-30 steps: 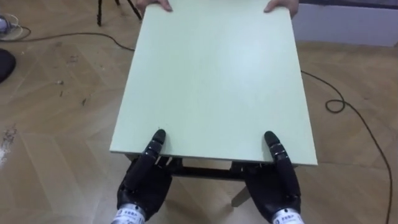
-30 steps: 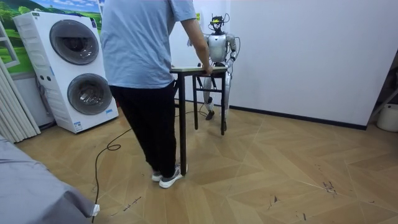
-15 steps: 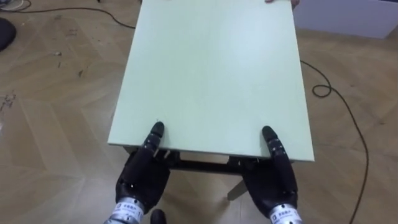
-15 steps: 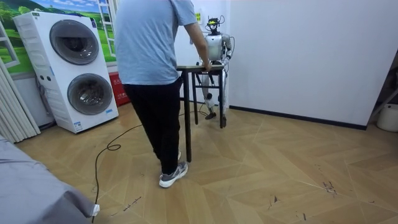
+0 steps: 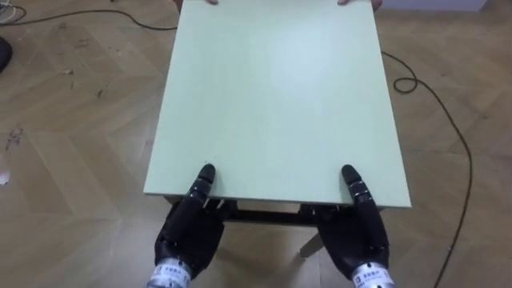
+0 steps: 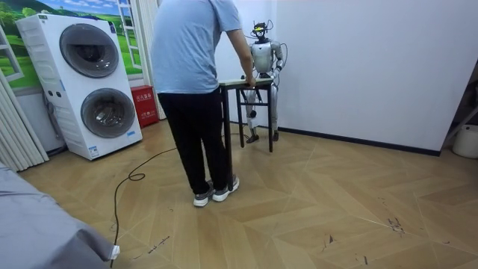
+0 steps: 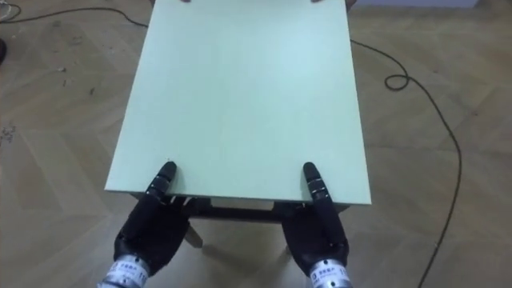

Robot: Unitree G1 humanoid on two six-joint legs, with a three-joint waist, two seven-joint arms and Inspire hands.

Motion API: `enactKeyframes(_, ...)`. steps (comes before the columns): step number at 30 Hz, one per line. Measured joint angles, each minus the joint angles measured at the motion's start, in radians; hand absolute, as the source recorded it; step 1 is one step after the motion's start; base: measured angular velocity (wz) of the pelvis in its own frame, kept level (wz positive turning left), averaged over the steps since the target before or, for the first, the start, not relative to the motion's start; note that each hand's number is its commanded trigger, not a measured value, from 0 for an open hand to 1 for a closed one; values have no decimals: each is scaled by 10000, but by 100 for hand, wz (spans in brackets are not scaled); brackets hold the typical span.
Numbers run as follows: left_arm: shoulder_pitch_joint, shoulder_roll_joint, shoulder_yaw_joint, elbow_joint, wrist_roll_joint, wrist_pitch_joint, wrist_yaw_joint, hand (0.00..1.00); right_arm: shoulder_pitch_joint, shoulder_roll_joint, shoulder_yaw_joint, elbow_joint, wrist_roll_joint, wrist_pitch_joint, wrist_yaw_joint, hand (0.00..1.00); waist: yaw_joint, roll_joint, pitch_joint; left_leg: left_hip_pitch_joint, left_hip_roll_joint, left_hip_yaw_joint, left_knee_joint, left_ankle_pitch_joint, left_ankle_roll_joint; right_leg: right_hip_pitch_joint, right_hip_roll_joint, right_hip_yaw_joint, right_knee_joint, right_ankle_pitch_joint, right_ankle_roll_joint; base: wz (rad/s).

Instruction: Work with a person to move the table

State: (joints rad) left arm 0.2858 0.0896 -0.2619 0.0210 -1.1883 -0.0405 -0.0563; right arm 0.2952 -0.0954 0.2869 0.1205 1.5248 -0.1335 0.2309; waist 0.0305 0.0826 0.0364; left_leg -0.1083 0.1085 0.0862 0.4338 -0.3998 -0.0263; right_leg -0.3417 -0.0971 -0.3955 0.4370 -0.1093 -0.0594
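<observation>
A table with a pale green top [image 5: 276, 96] and a dark frame stands in front of me. My left hand [image 5: 188, 232] and right hand [image 5: 356, 238] hold its near edge, each with the thumb lying on top and the fingers hidden under the board. A person's fingertips [image 5: 352, 2] rest on the far edge. In the room view the person [image 6: 196, 75], in a light blue shirt, holds the table [image 6: 246, 81] from the end opposite the robot, which stands close to the white wall.
A dark cable [image 5: 448, 104] loops over the wooden floor to my right, and another [image 5: 80, 14] runs at the far left. Two stacked washing machines [image 6: 89, 82] and a red box [image 6: 146, 104] stand at the room view's left.
The person has stepped towards the robot and the table has shifted with them towards the wall. The floor has slid up in the eye view, so the camera moved back. Both hands keep their hold.
</observation>
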Motion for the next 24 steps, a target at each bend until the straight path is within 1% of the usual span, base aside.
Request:
enactKeyframes(1, -13, -18, -25, 1, -6, 0, 87, 100, -12, -9, -24, 33, 11, 23, 0, 100, -2, -1, -3, -22, -70, 16, -57, 65, 85, -55, -84, 12, 31, 83, 35, 4)
enactKeyframes(2, -24, -12, -100, 7, -8, 0, 243, 100, -17, -12, -46, 110, 3, 26, 0, 100, -20, -9, 1, 5, -265, 18, -233, 249, 185, -115, -236, 53, 27, 242, 105, 9)
enactKeyframes(3, -24, -32, -192, 58, 18, -11, 330, 100, -34, -5, -60, 218, -5, 26, 1, 100, -25, -51, 8, 23, -416, 98, -375, 403, 278, -103, -295, 92, -150, 401, 132, 0)
enactKeyframes(4, -23, -31, -222, 122, 21, -52, 329, 100, -53, 12, -51, 263, -4, 24, 1, 100, -3, -74, 10, 3, -491, 150, -411, 467, 301, -94, -331, 99, -277, 495, 101, -10)
enactKeyframes(5, -29, -42, -230, 213, 40, -88, 329, 100, -93, 66, -45, 329, -17, 15, 2, 100, 44, -91, 21, -81, -560, 208, -406, 559, 377, -96, -376, 79, -500, 749, 92, -11)
enactKeyframes(6, -25, -48, -226, 271, 33, -102, 322, 100, -75, 70, -48, 348, -39, 23, 6, 100, 14, -143, 24, -174, -655, 220, -384, 644, 440, -88, -414, 63, -695, 962, 90, -4)
enactKeyframes(7, -17, -43, -227, 294, 23, -102, 322, 100, -60, 74, -34, 364, -50, 23, 6, 100, 7, -174, 25, -233, -677, 258, -359, 673, 470, -58, -419, 80, -801, 1071, 94, 0)
enactKeyframes(8, 39, -21, -212, 318, 23, -105, 322, 100, -47, 106, -26, 470, -93, 33, 6, 100, -8, -296, 21, -261, -725, 354, -353, 731, 541, -5, -472, 115, -931, 1216, 111, 6)
enactKeyframes(9, 79, 27, -214, 366, 25, -104, 326, 100, -23, 161, -35, 627, -172, 44, 8, 100, -98, -421, 16, -257, -801, 275, -294, 764, 590, 84, -552, 132, -973, 1265, 160, 10)
enactKeyframes(10, 117, 38, -211, 381, 28, -104, 330, 100, 10, 192, -34, 653, -175, 56, 7, 100, -142, -474, -5, -273, -845, 222, -246, 772, 609, 114, -583, 160, -981, 1284, 191, 20)
enactKeyframes(11, 181, 54, -231, 380, 33, -103, 358, 100, 89, 185, -37, 652, -173, 104, 6, 100, -238, -545, -27, -317, -917, 151, -166, 784, 662, 167, -600, 316, -1049, 1288, 320, 25)
enactKeyframes(12, 233, 58, -299, 381, 40, -81, 415, 100, 179, 164, -83, 649, -172, 135, 4, 100, -282, -580, -36, -364, -1021, 87, -115, 821, 734, 209, -669, 344, -1104, 1260, 511, 24)
enactKeyframes(14, 263, 68, -391, 381, 11, -78, 449, 100, 236, 132, -81, 632, -168, 117, 4, 100, -347, -626, -29, -458, -1127, 72, 7, 884, 835, 205, -783, 355, -1105, 1329, 633, 16)
enactKeyframes(16, 273, 49, -443, 380, 12, -78, 514, 100, 251, 110, -77, 632, -169, 83, -4, 100, -418, -663, -47, -502, -1226, 0, 42, 936, 928, 215, -884, 422, -1102, 1410, 726, 14)
enactKeyframes(17, 276, 23, -445, 382, 16, -78, 544, 100, 275, 96, -62, 633, -169, 21, -40, 100, -506, -672, -43, -484, -1255, -67, 22, 967, 979, 282, -853, 682, -1015, 1372, 804, 23)
enactKeyframes(18, 279, 21, -445, 386, 45, -78, 559, 100, 344, 117, -47, 633, -156, -57, -44, 100, -525, -713, -25, -394, -1249, -70, -57, 1028, 978, 344, -811, 1085, -546, 1084, 791, 25)
enactKeyframes(19, 283, 29, -451, 389, 52, -78, 564, 100, 384, 123, -15, 633, -106, -95, -44, 100, -531, -720, -25, -364, -1224, -74, -87, 1046, 963, 393, -768, 1251, -330, 902, 778, 19)
enactKeyframes(20, 284, 76, -478, 390, 65, -80, 568, 100, 414, 111, 91, 633, 2, -213, -44, 100, -515, -744, -16, -341, -1200, -95, -104, 1067, 926, 509, -682, 1501, -201, 641, 887, 9)
enactKeyframes(21, 287, 110, -479, 390, 64, -80, 567, 100, 413, 107, 235, 634, 19, -286, -49, 100, -472, -764, -12, -328, -1196, -102, -119, 1078, 892, 580, -563, 1661, -380, 610, 896, 0)
enactKeyframes(22, 296, 110, -472, 389, 67, -82, 566, 100, 411, 102, 272, 634, 22, -339, -52, 100, -440, -763, -12, -303, -1192, -96, -166, 1093, 868, 630, -505, 1715, -524, 610, 883, -9)
enactKeyframes(23, 301, 145, -475, 383, 68, -82, 567, 100, 408, 97, 324, 634, 28, -438, -84, 100, -357, -760, -12, -238, -1146, -41, -309, 1142, 798, 733, -376, 1775, -793, 713, 829, -12)
enactKeyframes(24, 302, 139, -468, 366, 67, -82, 567, 100, 411, 111, 330, 635, 42, -465, -108, 100, -291, -761, -13, -184, -1047, -24, -416, 1179, 735, 881, -221, 1765, -1128, 791, 843, -13)
